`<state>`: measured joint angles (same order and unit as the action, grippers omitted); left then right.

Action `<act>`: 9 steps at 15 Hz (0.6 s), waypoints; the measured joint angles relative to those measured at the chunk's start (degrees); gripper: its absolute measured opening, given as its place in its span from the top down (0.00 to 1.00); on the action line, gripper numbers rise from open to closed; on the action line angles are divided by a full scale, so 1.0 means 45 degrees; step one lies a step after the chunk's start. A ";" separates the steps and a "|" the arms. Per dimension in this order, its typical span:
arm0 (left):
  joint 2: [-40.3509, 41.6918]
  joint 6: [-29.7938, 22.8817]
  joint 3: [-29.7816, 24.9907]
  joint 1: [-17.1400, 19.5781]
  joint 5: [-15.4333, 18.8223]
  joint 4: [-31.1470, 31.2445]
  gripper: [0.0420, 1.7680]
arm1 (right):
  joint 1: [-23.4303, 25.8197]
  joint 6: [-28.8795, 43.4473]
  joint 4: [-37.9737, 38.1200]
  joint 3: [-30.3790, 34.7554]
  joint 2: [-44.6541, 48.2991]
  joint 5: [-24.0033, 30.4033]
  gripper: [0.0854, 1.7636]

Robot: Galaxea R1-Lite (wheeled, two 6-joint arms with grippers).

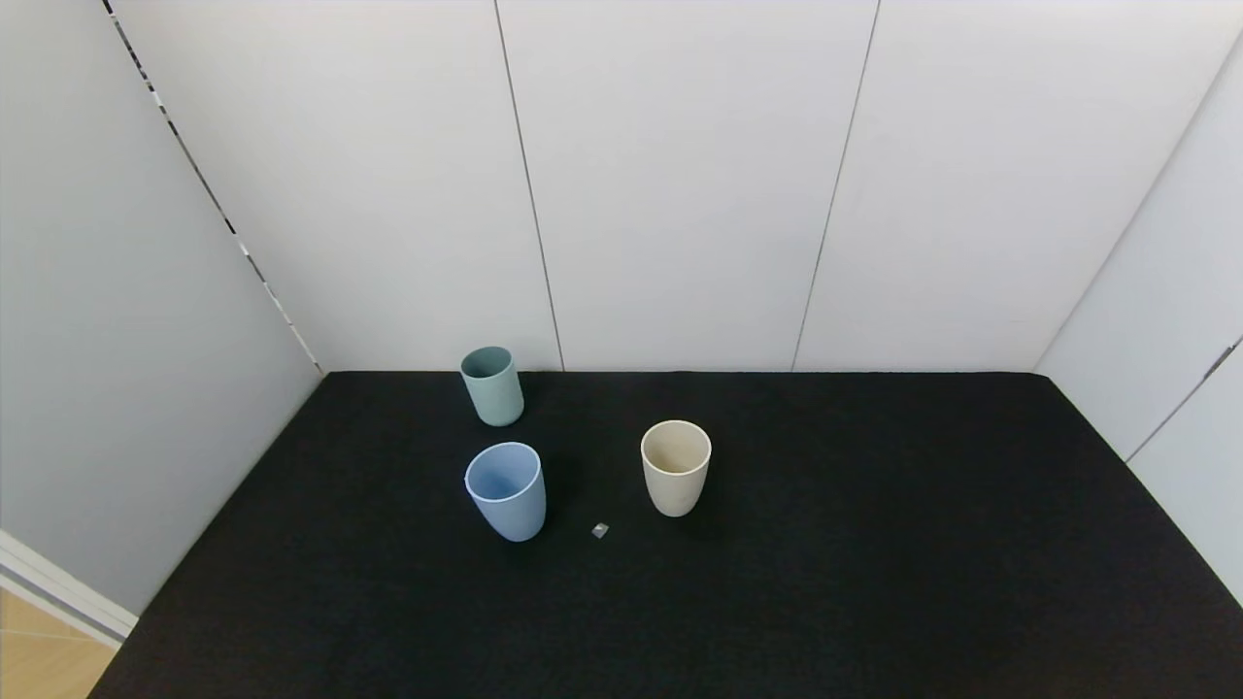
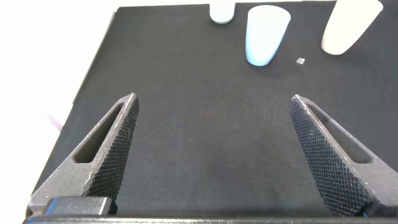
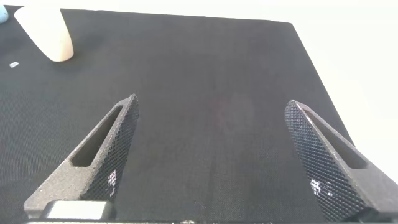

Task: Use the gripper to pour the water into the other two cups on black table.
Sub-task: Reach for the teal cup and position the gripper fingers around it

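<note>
Light blue and cream-beige, the two target cups stand upright on the black table (image 1: 874,544): the light blue cup (image 1: 506,490) to the left, the cream-beige cup (image 1: 676,467) well apart to its right, a tiny pale scrap (image 1: 600,530) between them. Behind the blue one, near the wall, stands a teal-green cup (image 1: 492,385). The left gripper (image 2: 214,155) and right gripper (image 3: 214,155) hover over bare tabletop, fingers spread wide, holding nothing.

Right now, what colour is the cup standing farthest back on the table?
Teal-green: the farthest cup stands near the wall on the black table. The head view shows it best.
</note>
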<state>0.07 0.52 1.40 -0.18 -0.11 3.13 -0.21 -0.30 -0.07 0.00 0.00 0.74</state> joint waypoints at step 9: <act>-0.1517 0.0116 0.3527 -0.0073 0.0745 0.1092 0.03 | 0.0005 -0.0005 0.0000 0.0000 0.0000 0.0000 0.03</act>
<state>-6.75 1.05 17.27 -0.51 3.24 8.05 -0.18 -0.33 -0.07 0.00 0.00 0.74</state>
